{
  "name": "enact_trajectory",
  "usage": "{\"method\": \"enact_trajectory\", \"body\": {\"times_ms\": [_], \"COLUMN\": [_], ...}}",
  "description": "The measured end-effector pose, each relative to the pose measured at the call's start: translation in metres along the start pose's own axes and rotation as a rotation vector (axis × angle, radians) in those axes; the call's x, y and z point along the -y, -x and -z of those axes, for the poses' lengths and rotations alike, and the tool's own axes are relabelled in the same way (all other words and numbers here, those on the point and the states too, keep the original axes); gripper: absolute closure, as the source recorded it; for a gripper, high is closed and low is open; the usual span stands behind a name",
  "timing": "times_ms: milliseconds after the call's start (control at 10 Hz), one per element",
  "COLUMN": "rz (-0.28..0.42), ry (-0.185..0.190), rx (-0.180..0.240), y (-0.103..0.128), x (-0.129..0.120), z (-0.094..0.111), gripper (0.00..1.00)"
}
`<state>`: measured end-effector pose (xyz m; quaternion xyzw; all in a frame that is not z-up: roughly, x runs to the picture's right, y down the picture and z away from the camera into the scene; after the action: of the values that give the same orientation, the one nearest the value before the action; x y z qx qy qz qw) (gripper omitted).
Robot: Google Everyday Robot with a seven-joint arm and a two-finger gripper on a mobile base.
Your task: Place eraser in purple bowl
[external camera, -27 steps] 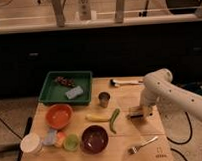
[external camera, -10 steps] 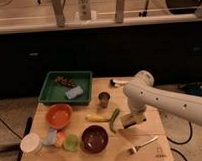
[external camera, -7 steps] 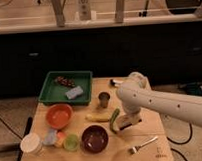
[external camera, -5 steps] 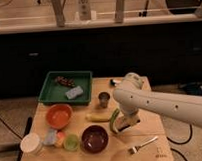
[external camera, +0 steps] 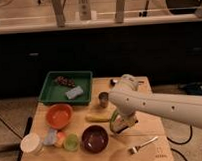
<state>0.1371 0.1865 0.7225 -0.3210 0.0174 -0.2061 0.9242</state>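
The purple bowl (external camera: 95, 138) sits near the front edge of the wooden table (external camera: 147, 153), left of centre. My white arm reaches in from the right, and my gripper (external camera: 122, 126) hangs just right of the bowl and slightly behind its rim. It is shut on a small tan and dark block, the eraser (external camera: 126, 123), which shows only partly at the fingertips. A curved green vegetable (external camera: 113, 119) lies right beside the gripper on its left.
Behind the purple bowl lie a yellow banana (external camera: 98, 116) and a small metal cup (external camera: 103, 98). An orange bowl (external camera: 59, 115), a green cup (external camera: 71, 141) and a white cup (external camera: 30, 144) stand to the left. A green tray (external camera: 50, 89) holds a grey-blue block (external camera: 74, 92). A fork (external camera: 144, 143) lies front right.
My arm has swung left across the table, carrying the gripper from the right side toward the purple bowl. The objects on the table have stayed put.
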Motion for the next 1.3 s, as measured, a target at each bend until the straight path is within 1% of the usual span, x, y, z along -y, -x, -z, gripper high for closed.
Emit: {"method": "enact_trajectory", "body": {"times_ms": [600,1300], "rz": [0.072,0.115], "ry": [0.001,0.005], "rx": [-0.024,-0.048], "y": [0.014,0.033], "x": [-0.002,-0.003], "z": [0.002,0.006], "gripper": [1.0,1.0]}}
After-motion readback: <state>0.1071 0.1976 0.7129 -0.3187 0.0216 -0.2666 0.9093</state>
